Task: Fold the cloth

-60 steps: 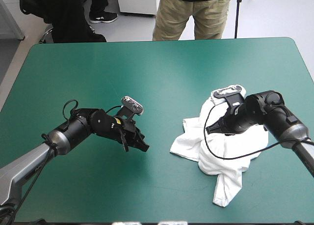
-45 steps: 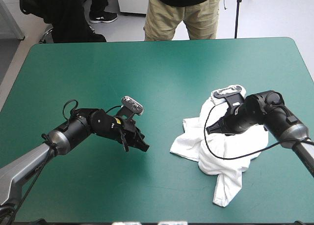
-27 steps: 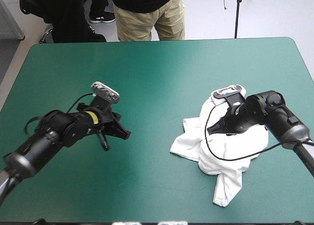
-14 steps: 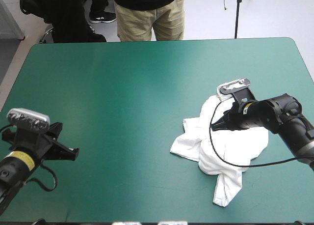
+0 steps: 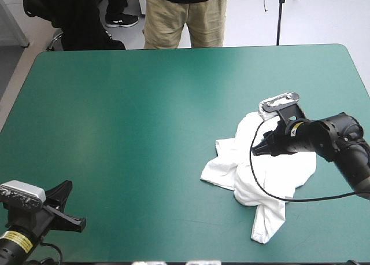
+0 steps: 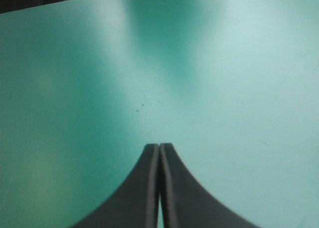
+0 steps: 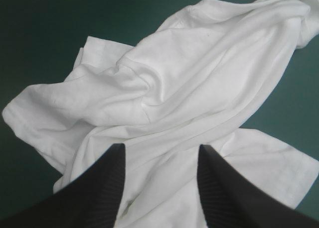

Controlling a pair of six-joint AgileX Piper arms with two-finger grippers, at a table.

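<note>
We find the T-shirt point(image 5: 263, 181) lying as a crumpled white heap on the table point(image 5: 144, 103), on its right half and closer to its near edge than to its far one. It is not spread and not folded. One loose part of it reaches out toward the table's middle. Another part, narrow like a sleeve, trails toward the table's near edge. The rest is bunched in soft ridges, and the teal-green cover shows all around the heap.

The right gripper point(image 7: 162, 147) hangs over the side of the heap that faces the table's far edge, pointing in toward the table's middle. Its two black fingers point(image 7: 102, 188) stand well apart. Between them we see only the creased white cloth lying below, so this tool has hold of nothing. Its tips do not touch the cloth.

The left gripper point(image 6: 159, 147) is at the table's near left corner, well apart from the T-shirt. Its two black fingers are pressed together along their whole length into one pointed arch, with only a hairline seam between them, and nothing is caught in that seam. Ahead of it we see bare teal-green cover, running to the table's far edge.
</note>
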